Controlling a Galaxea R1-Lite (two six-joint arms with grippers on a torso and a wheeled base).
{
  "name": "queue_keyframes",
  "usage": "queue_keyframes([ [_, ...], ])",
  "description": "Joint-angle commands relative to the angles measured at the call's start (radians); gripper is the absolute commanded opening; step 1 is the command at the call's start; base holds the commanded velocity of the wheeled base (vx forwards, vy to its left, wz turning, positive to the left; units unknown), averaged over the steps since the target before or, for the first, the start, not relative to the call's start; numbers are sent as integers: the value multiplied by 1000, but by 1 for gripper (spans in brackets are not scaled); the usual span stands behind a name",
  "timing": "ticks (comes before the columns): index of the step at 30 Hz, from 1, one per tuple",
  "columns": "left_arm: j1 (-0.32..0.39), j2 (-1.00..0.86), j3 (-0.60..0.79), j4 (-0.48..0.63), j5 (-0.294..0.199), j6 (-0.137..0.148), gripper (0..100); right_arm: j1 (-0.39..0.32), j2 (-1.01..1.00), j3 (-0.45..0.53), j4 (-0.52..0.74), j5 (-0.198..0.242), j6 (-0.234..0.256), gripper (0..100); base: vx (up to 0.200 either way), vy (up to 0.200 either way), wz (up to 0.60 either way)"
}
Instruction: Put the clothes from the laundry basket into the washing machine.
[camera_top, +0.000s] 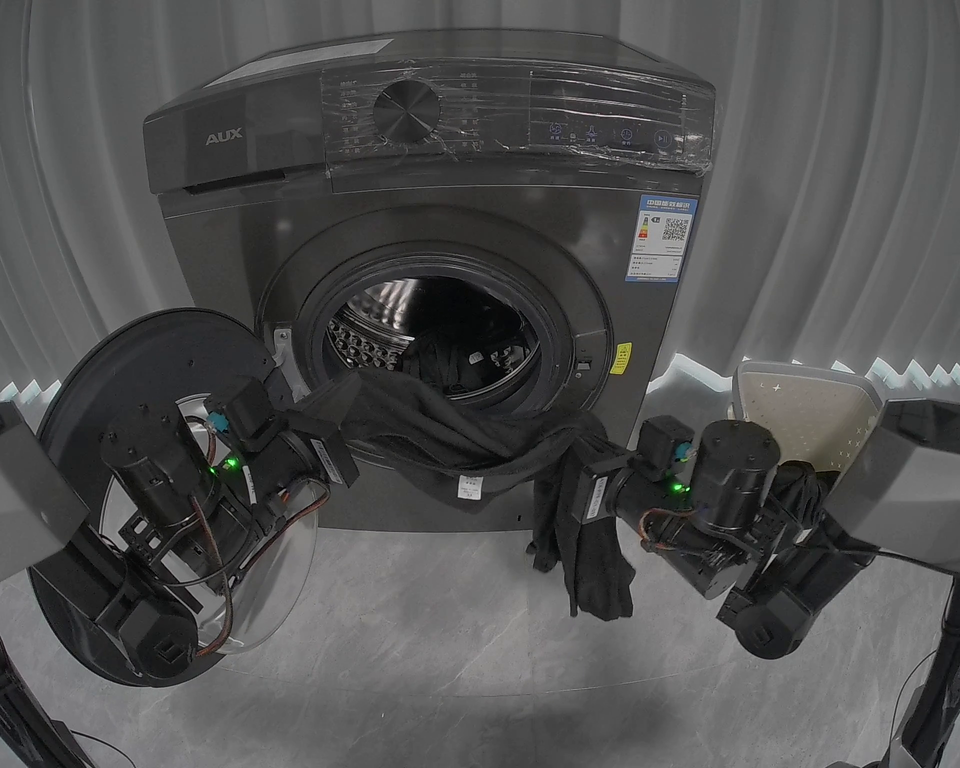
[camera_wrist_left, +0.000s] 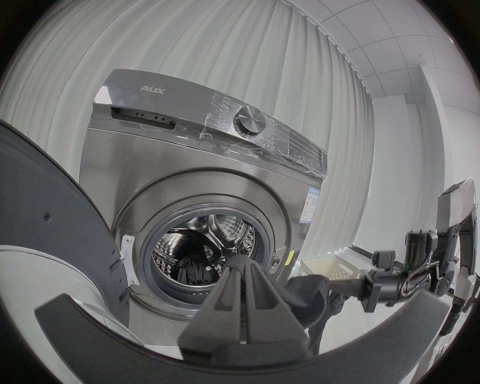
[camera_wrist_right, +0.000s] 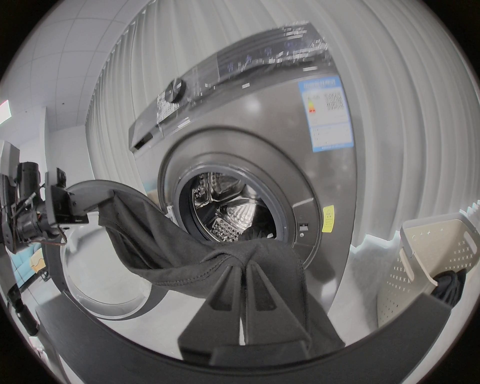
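Closest to the head camera, the left gripper (camera_top: 343, 398) (camera_wrist_left: 241, 265) (camera_wrist_right: 96, 208) and the right gripper (camera_top: 592, 448) (camera_wrist_left: 351, 288) (camera_wrist_right: 245, 266) were seen level with each other in front of the washing machine (camera_top: 430, 210) (camera_wrist_left: 165, 150) (camera_wrist_right: 280, 120). Each was clamped on one end of a black garment (camera_top: 450, 435) (camera_wrist_left: 306, 295) (camera_wrist_right: 150, 240), with its fingers pressed together over the cloth.

The garment was stretched between the two grippers as a sagging band across the lower part of the round opening. Whether it touched the rim could not be told. One long end was left hanging straight down below the right gripper, above the grey floor (camera_top: 400, 640). A small white label (camera_top: 470, 487) was visible at the lowest part of the sag.

The door (camera_top: 130, 370) (camera_wrist_left: 45, 225) (camera_wrist_right: 90, 280) was swung fully open to the robot's left, behind the left arm. Inside the steel drum (camera_top: 390, 310) (camera_wrist_left: 220, 232) (camera_wrist_right: 220, 200), dark clothes (camera_top: 450, 355) (camera_wrist_left: 192, 270) were already lying at the bottom.

A pale, perforated laundry basket (camera_top: 800, 405) (camera_wrist_left: 330, 267) (camera_wrist_right: 430, 250) was standing on the floor to the right of the machine, behind the right arm. Another dark piece (camera_wrist_right: 450, 286) was seen inside it. A white curtain (camera_top: 820, 200) was hung behind everything.
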Motion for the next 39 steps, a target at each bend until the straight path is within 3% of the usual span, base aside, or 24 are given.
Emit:
queue_keyframes([
  [1,-20,-26,2,0,-6,1,0,-7,-90,60,-25,18,7,0,0,0,0],
  [7,-51,-37,-7,-2,-5,1,0,18,22,95,-28,65,5,0,0,0,0],
  [11,-57,-38,-40,-2,2,-1,0,21,165,49,-27,103,5,0,0,0,0],
  [18,-57,-9,-70,0,12,-6,0,21,238,-47,-7,106,-2,0,0,0,0],
  [19,-57,-8,-72,0,12,-7,0,22,246,-57,-7,106,-2,100,0,0,0],
  [24,-57,-9,-73,0,17,-7,0,33,295,-81,-11,100,-6,100,0,0,0],
  [31,-57,-5,-80,0,17,-7,0,51,324,-83,-27,106,-45,100,0,0,0],
  [33,-57,-5,-78,0,17,-7,0,68,323,-83,-27,120,-47,100,0,0,0],
  [36,-55,-3,-78,0,17,-7,0,84,323,-83,-30,176,-47,100,0,0,0],
  [39,-55,-3,-78,0,17,-7,0,85,330,-107,-30,192,-58,100,0,0,0],
])
